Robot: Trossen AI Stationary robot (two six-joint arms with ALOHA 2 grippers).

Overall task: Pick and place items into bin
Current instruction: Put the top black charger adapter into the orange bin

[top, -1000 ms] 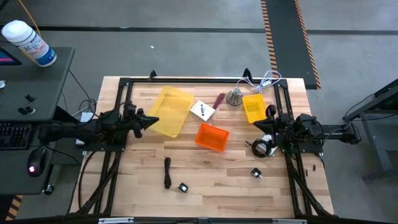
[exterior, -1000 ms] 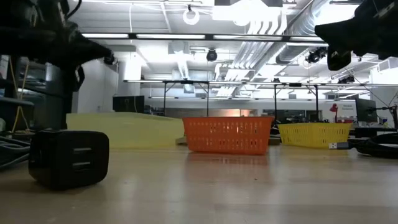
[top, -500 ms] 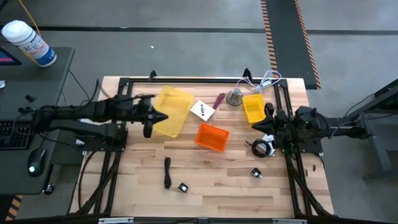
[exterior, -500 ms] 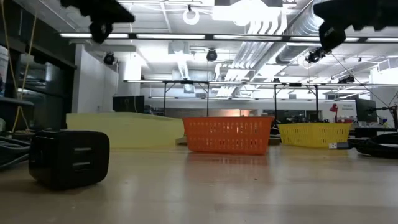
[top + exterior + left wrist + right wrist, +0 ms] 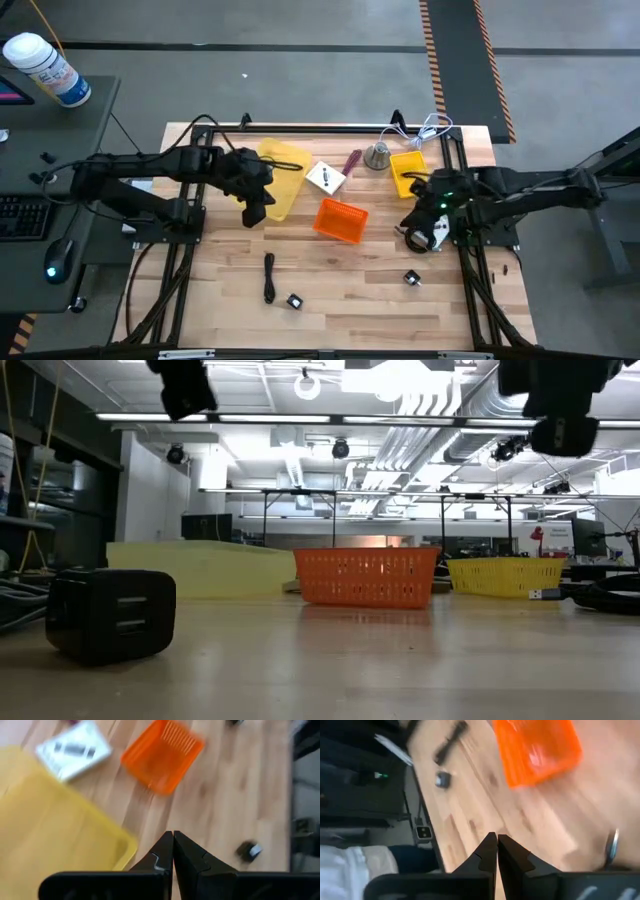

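Nearest the front edge of the tabletop (image 5: pixel 340 290): a small black-and-white cube (image 5: pixel 294 301), a short black cable (image 5: pixel 269 277) just behind it, and a second cube (image 5: pixel 411 278) off to the right side. Mid-table sits the orange bin (image 5: pixel 341 219), nothing visible in it. Left tool (image 5: pixel 253 212) hangs above the bare wood at the near edge of the big yellow tray (image 5: pixel 274 178), fingers pressed together, holding nothing. Right tool (image 5: pixel 409 217) is off the table just right of the orange bin, next to a coiled black cable (image 5: pixel 421 237), also fully closed and empty. Farther back: white card (image 5: pixel 325 177) with dark marks, maroon-handled tool (image 5: pixel 351 161) beside it, silver bell-shaped object (image 5: pixel 376 156), small yellow basket (image 5: pixel 408 173).
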